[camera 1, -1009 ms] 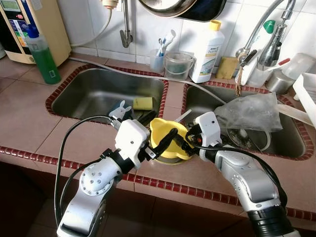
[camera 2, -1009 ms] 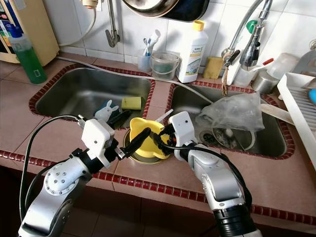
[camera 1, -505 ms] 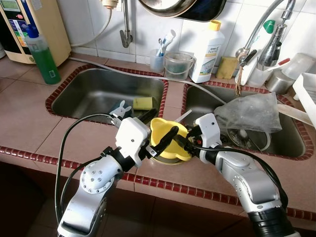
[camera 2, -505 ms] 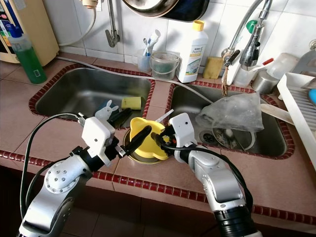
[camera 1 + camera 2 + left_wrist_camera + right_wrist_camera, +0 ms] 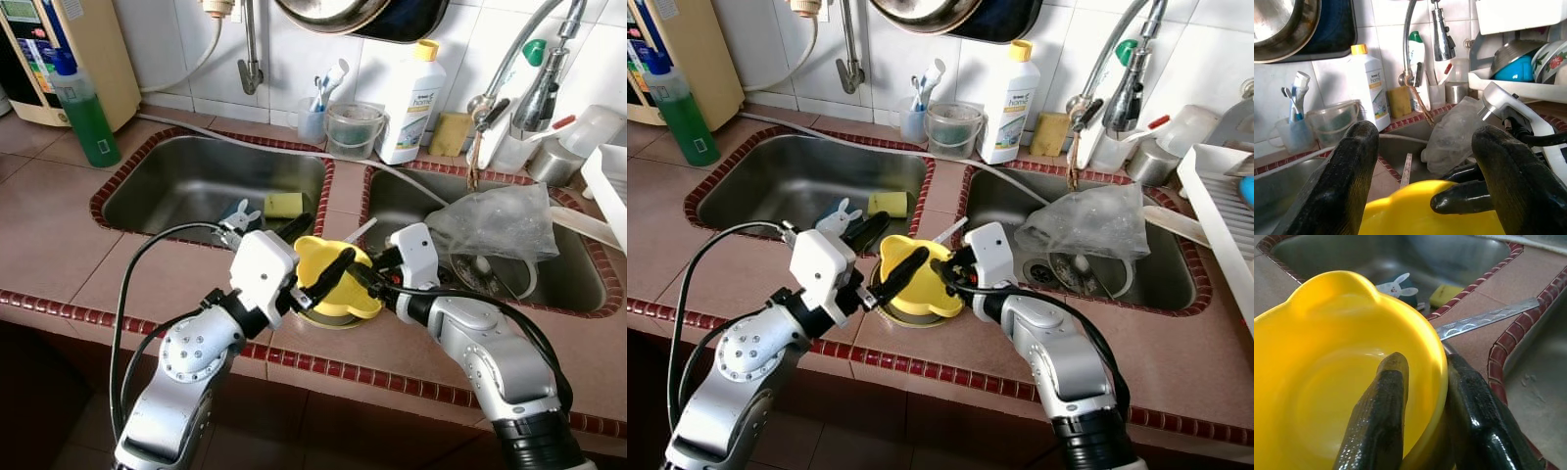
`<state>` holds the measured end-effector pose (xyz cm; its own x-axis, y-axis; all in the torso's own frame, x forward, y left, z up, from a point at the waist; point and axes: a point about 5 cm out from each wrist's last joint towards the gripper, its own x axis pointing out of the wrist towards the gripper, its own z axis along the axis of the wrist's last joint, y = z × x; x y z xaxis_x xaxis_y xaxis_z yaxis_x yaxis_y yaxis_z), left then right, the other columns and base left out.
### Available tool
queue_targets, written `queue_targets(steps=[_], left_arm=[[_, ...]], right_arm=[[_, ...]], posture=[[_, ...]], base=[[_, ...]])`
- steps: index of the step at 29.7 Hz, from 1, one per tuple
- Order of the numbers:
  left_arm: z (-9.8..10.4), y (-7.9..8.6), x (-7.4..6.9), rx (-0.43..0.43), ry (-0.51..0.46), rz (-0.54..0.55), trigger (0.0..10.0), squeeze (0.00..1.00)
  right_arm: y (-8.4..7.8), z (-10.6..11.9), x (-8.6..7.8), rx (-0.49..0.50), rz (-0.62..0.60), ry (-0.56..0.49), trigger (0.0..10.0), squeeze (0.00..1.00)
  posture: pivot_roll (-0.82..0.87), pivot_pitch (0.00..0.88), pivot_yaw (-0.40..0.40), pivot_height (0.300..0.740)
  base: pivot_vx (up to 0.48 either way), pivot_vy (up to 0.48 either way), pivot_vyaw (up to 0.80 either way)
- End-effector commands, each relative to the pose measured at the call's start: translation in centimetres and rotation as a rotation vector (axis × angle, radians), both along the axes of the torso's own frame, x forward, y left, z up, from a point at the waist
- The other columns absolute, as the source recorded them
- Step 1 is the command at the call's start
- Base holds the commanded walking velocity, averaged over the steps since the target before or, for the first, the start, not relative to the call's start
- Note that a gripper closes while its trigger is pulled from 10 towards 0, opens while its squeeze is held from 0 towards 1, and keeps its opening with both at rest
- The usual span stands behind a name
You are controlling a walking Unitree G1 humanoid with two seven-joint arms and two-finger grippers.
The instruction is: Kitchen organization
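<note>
- Tiled counter [image 5: 59,225], brownish with a dark red rim strip, carries two steel sinks; its near edge is cut off by the arms.
- Left sink [image 5: 196,181] holds a yellow sponge [image 5: 283,204] and a small white bunny-eared thing [image 5: 236,214], partly hidden behind the left arm.
- Right sink [image 5: 578,284] is mostly covered by a crumpled clear plastic bag [image 5: 495,223]; whatever lies under it is hard to make out.
- Dish rack [image 5: 1225,211] at far right is cut off by the frame; bowls in it show in the left wrist view.
- Yellow bowl [image 5: 333,279] with ear-like bumps sits tilted on the counter strip between the two sinks, over a dark round thing I cannot identify.
- Left gripper [image 5: 312,264] is spread wide, one finger lying across the bowl, the other just behind the rim; not pinching it.
- Right gripper [image 5: 1422,401] is narrow, clamped on the bowl's rim, one finger inside and one outside.
- Metal strip [image 5: 1484,319], a utensil's handle, sticks out over the counter from under the bowl, its end hidden.
- White detergent bottle [image 5: 411,93], clear measuring cup [image 5: 353,129], toothbrush cup [image 5: 313,117] and green bottle [image 5: 83,108] stand along the back wall.
- Tap [image 5: 534,59] rises over the right sink, top cut off.
</note>
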<state>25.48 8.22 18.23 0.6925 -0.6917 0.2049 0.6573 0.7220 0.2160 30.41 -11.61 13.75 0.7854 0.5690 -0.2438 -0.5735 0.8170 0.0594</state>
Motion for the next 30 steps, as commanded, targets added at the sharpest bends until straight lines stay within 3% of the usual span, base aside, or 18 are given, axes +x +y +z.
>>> queue_targets(steps=[1,2,5,7,20,24,25,28,29,30], left_arm=[[-0.3,-0.3,-0.2,0.009,0.023,-0.024,10.0,0.0],[-0.3,-0.3,-0.2,0.009,0.023,-0.024,10.0,0.0],[-2.3,0.3,-0.8,0.117,0.06,-0.036,10.0,0.0],[-2.4,0.3,-0.9,0.125,0.06,-0.035,10.0,0.0],[-1.7,0.4,-0.7,0.081,0.064,-0.041,10.0,0.0],[-1.4,0.7,-0.4,0.058,0.065,-0.026,10.0,0.0],[-1.3,0.7,-0.4,0.053,0.066,-0.022,10.0,0.0],[-1.2,0.8,-0.2,0.041,0.068,-0.018,10.0,0.0],[-1.2,0.8,-0.2,0.039,0.067,-0.018,10.0,0.0],[-1.1,0.7,-0.1,0.037,0.068,-0.018,10.0,0.0]], right_arm=[[-0.2,0.6,0.1,0.015,-0.005,-0.017,0.0,0.0],[-0.2,0.6,0.1,0.015,-0.005,-0.017,0.0,0.0],[-0.2,0.7,0.0,0.02,-0.004,-0.018,0.0,0.0],[-0.2,0.7,0.0,0.021,-0.004,-0.019,0.0,0.0],[0.0,0.9,0.0,0.044,-0.001,-0.022,0.0,0.0],[-0.2,1.7,-0.2,0.13,0.003,-0.052,0.0,0.0],[-0.2,2.1,-0.2,0.163,0.021,-0.075,1.6,0.0],[-0.2,2.7,-0.4,0.236,0.037,-0.089,4.9,0.0],[-0.3,3.0,-0.4,0.271,0.046,-0.099,9.9,0.0],[-0.2,3.1,-0.5,0.291,0.055,-0.103,9.9,0.0]], posture=[[-0.05,0.048,-0.062,0.74],[-0.05,0.048,-0.062,0.74],[-0.05,0.045,-0.06,0.74],[-0.05,0.045,-0.06,0.74],[-0.05,0.045,-0.054,0.74],[-0.05,0.048,-0.053,0.74],[-0.05,0.049,-0.052,0.74],[-0.05,0.049,-0.048,0.74],[-0.05,0.048,-0.047,0.74],[-0.05,0.048,-0.046,0.74]], base=[[0.0,0.0,0.0],[0.0,0.0,0.0],[0.0,0.0,0.0],[0.0,0.0,0.0],[0.0,0.0,0.0],[0.0,0.0,0.0],[0.0,0.0,0.0],[0.0,0.0,0.0],[0.0,0.0,0.0],[0.0,0.0,0.0]])
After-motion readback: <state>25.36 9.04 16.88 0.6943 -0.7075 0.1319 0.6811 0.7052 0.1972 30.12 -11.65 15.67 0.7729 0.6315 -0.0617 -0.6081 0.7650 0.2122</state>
